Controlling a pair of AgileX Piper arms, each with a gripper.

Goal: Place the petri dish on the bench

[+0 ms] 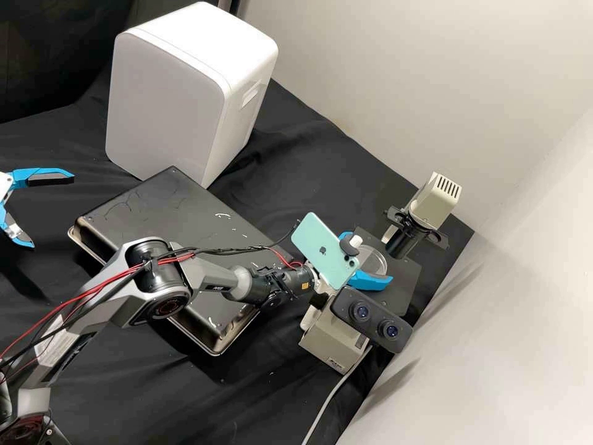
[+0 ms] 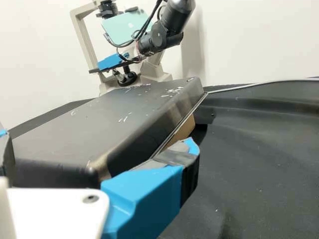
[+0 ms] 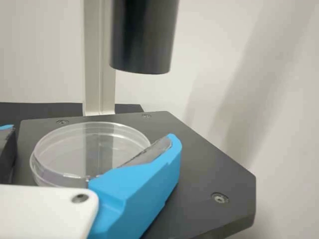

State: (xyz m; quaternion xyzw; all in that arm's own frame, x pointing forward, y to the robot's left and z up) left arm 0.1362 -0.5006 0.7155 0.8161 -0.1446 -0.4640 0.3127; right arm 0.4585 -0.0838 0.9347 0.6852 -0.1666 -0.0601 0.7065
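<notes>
Right arm (image 1: pixel 154 287): dark grey, nearest the lens, lower left of the high view. It extends toward the microscope (image 1: pixel 336 340) at lower centre-right. A mint-green phone (image 1: pixel 324 250) rides on its wrist.

Right gripper (image 1: pixel 367 261): over the microscope stage (image 3: pixel 199 169), with its fingers (image 3: pixel 144 174) spread to either side of the petri dish (image 3: pixel 89 149). One pad lies at the rim and the other seems just apart from it, so no firm hold is evident.

Item of the task, the petri dish: clear, with nothing visible inside, lying flat on the stage beneath a dark cylinder (image 3: pixel 144 35).

Dark flat case (image 1: pixel 167 216): centre-left of the high view, resting on the black-clothed surface (image 1: pixel 296 167).

Left gripper (image 1: pixel 48 209): left edge of the high view, near the case's corner, fingers wide, holding nothing.

White box (image 1: pixel 185 93): upper left, just behind the case.

Progress: judged early. The approach to the dish looks complete, but the dish has not left the stage. Closing on the rim, lifting it, carrying it to bare cloth and setting it down all remain.
</notes>
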